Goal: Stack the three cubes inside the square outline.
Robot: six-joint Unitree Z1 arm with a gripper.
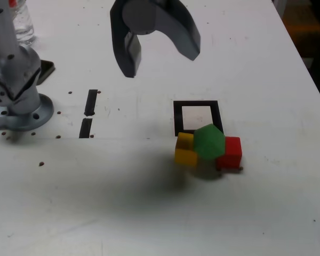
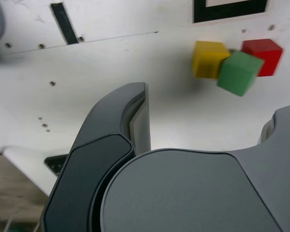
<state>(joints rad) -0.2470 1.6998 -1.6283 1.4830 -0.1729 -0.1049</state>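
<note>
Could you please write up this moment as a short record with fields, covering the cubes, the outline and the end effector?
end effector: open, empty, raised above the white table
green cube: tilted, resting on the other two cubes
yellow cube: on the table, at the outline's near edge
red cube: on the table, beside the outline's corner
black square outline: white centre bare, no cube inside
stack: not yet built

No readable text, label, brand, number or sign was seen in either view. The tabletop (image 1: 149,213) carried only plain black tape marks; the three cubes (image 1: 208,146) were solid-coloured and unmarked.
</note>
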